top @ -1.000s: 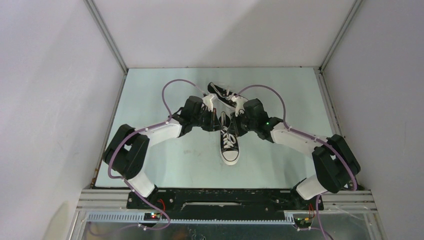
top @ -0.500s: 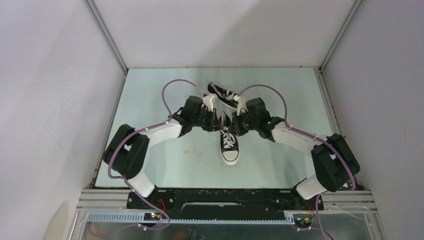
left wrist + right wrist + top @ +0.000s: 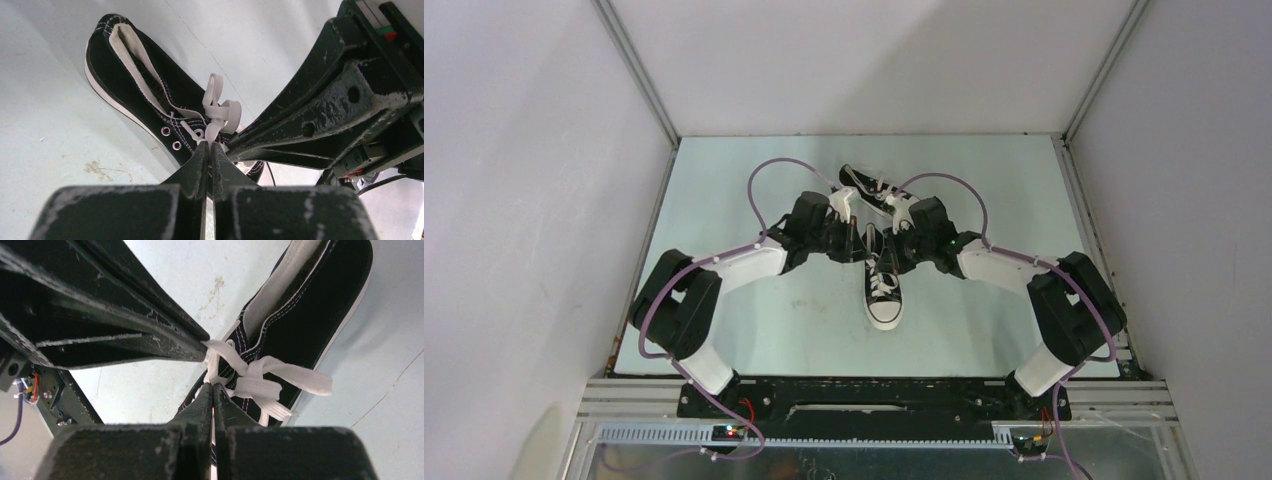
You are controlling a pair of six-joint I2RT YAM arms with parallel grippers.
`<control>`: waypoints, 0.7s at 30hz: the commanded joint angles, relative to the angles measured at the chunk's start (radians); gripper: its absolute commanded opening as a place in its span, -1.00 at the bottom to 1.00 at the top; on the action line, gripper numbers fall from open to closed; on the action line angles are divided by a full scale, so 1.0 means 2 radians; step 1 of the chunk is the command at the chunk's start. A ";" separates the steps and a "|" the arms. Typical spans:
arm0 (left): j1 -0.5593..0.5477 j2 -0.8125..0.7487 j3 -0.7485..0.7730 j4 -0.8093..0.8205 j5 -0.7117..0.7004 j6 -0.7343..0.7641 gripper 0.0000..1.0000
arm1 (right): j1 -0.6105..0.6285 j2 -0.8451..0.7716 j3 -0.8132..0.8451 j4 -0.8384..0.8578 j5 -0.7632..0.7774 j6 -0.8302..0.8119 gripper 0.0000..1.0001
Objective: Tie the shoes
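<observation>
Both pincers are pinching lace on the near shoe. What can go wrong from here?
1. The left pincer and right pincer work almost tip to tip over the near shoe; a small pull error may knock them together.
2. Each grips the lace only at its tips, so the loose knot may slip free.
3. Nothing pins the shoe; pulling may drag it into the far shoe.

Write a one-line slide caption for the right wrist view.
Right hand and left hand pinch white flat laces of a black canvas sneaker.
</observation>
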State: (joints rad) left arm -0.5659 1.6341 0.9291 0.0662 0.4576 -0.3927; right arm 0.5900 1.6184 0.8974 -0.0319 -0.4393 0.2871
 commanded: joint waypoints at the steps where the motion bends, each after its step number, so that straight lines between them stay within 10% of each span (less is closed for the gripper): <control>1: 0.004 -0.025 0.002 0.026 0.019 0.000 -0.89 | -0.008 0.016 0.034 0.028 -0.022 0.014 -1.00; 21: 0.020 -0.036 -0.025 0.060 0.009 -0.019 -0.18 | -0.024 0.040 0.037 0.068 -0.008 0.044 -1.00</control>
State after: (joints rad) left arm -0.5587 1.6283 0.9070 0.1280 0.5014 -0.4042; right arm 0.5468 1.6909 0.9318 0.0639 -0.4706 0.3664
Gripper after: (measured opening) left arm 0.388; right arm 0.007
